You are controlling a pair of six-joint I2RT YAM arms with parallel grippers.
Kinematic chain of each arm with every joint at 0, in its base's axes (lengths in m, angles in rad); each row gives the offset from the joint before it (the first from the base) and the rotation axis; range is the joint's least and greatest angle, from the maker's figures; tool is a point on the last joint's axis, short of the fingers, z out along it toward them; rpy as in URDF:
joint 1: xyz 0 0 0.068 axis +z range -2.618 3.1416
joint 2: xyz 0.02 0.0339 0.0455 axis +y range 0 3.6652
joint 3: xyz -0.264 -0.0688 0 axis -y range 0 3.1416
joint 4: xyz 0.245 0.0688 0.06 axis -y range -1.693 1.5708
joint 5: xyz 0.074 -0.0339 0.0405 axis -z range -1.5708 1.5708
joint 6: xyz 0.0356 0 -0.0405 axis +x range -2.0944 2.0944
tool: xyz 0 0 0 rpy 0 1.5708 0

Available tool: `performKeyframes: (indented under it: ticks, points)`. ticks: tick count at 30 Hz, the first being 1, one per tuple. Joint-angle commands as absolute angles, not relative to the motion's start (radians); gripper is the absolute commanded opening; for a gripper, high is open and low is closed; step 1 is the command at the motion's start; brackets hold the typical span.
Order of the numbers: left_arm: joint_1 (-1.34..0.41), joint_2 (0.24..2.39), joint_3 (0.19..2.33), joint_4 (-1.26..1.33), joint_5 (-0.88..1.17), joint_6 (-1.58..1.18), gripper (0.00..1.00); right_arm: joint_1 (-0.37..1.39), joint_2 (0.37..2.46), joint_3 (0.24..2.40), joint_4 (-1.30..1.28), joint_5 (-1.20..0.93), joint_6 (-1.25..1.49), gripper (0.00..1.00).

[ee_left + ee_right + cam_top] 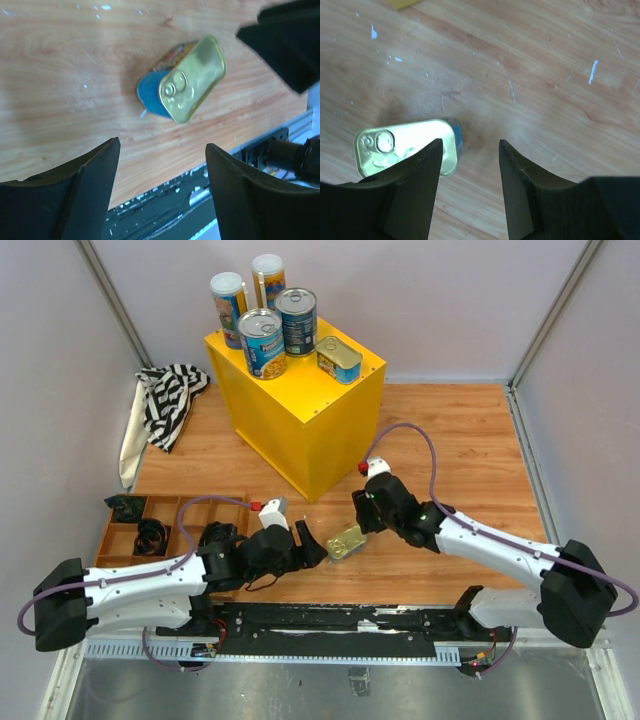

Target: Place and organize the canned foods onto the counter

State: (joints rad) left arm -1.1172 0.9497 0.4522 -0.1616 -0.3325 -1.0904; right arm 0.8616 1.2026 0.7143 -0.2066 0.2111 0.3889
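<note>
Wooden surface [470, 440] out front, yellow cabinet [300, 430] standing toward the back of it, and the count looks good: five of the six cans are up on top. Two tall slim cans [228, 306] stand at the rear and two blue-labelled cans [263, 343] just in front of them. One gold tin [339, 359] sits off to the right, near that edge.

One to go: the second gold tin [186, 82] lies tilted on the wood with its gold lid showing, between the two arms and near the cabinet's front corner.

Left claw [162, 145] hangs spread wide and empty, the tin just beyond its fingertips. Right claw [470, 142] hovers over the wood with its fingers a modest gap apart and nothing between them. The tin peeks out beside one finger, not inside the gap. So nobody's got it.

Room to work? The near part of the cabinet's top is bare, so I'd judge there's space for the last tin next to its twin.

- The tin rests close to the black rail [340, 620] at the near edge.
- Both claws crowd the same spot.
- Any lift has to clear the cabinet's front corner.

Wooden tray [130, 530] and striped cloth [168, 398] sit well off to the left, out of the way
</note>
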Motion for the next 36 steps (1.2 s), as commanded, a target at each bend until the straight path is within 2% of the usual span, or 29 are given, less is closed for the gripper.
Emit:
performKeyframes:
  ticks: [1, 5, 12, 25, 36]
  points:
    - [-1.208, 0.929, 0.436, -0.134, -0.422, -1.135, 0.73, 0.819, 1.275, 0.802, -0.159, 0.133, 0.356, 0.49]
    - [-1.263, 0.996, 0.462, -0.11, -0.428, -1.101, 0.69, 0.802, 1.354, 0.852, -0.165, 0.091, 0.359, 0.48]
    - [-1.322, 1.195, 0.56, -0.162, -0.452, -1.069, 0.69, 0.794, 1.432, 0.878, -0.178, 0.05, 0.378, 0.46]
    - [-1.316, 1.486, 0.73, -0.251, -0.552, -1.076, 0.76, 0.793, 1.467, 0.839, -0.18, 0.025, 0.386, 0.44]
    - [-1.236, 1.462, 0.678, -0.244, -0.611, -1.067, 0.77, 0.793, 1.425, 0.751, -0.166, 0.0, 0.433, 0.42]
